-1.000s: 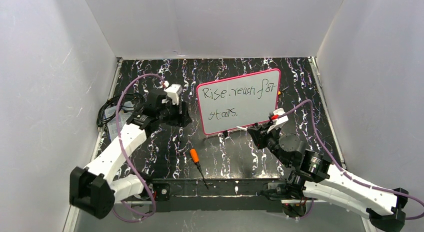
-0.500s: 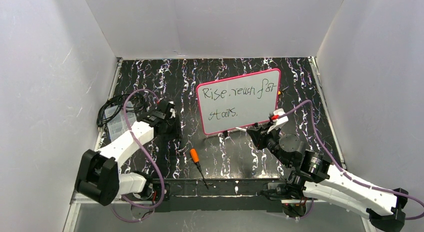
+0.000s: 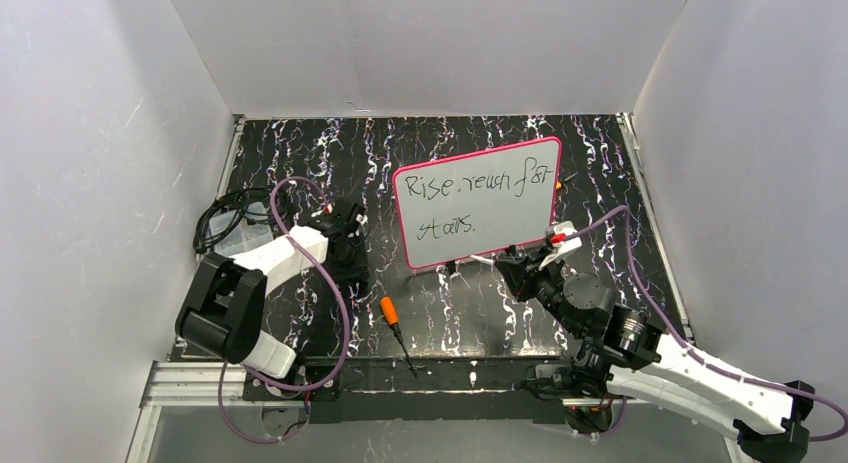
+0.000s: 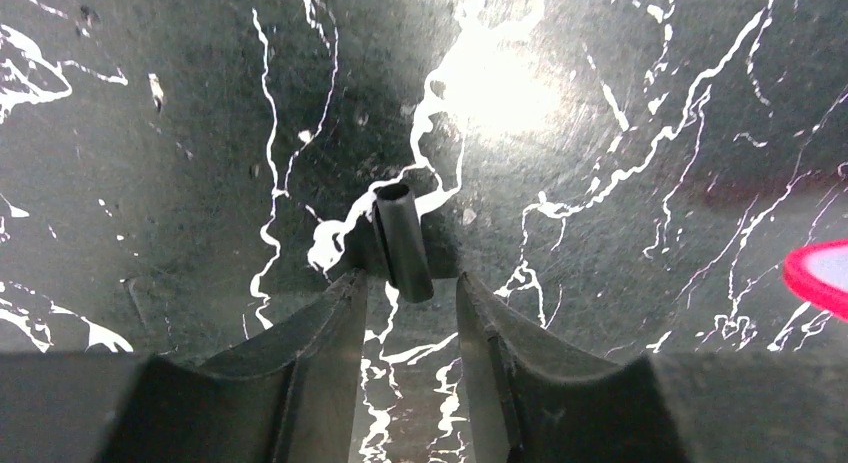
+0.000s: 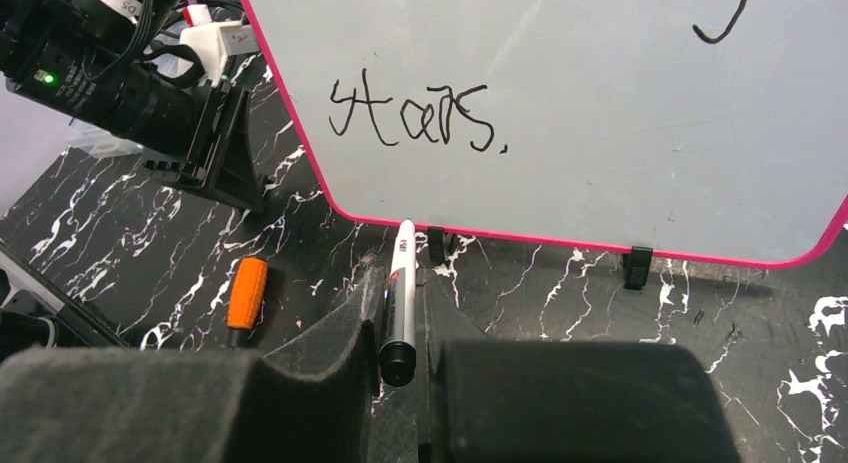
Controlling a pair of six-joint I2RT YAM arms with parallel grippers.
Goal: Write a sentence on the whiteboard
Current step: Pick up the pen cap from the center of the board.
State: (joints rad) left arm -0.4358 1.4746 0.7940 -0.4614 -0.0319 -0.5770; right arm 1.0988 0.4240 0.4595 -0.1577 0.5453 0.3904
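From above you see a black table (image 3: pixel 480 143) veined with white, boxed in by 3 plain white walls (image 3: pixel 430 43). The whiteboard (image 3: pixel 520 223) stands tilted near the middle of the table, pink-red frame around a light board. The sentence (image 3: pixel 470 186) runs across it in 2 lines of thin black scrawl. An orange-handled screwdriver (image 3: pixel 392 318) lies near the front edge, well apart from the board, and dark cables (image 3: pixel 225 223) are bundled at the left side. Your left gripper (image 3: pixel 345 253) points down at the table left of the board. Your right gripper (image 3: pixel 510 263) sits at the board's lower right edge.

The left wrist view shows the jaws partly apart over the glossy surface. A short black tube (image 4: pixel 400 233) lies just ahead of the fingertips and nothing is clamped. A corner of the pink frame shows at the right edge.

In the right wrist view the jaws are closed on a white marker (image 5: pixel 401 273), its tip just below the frame, under the word "stars."
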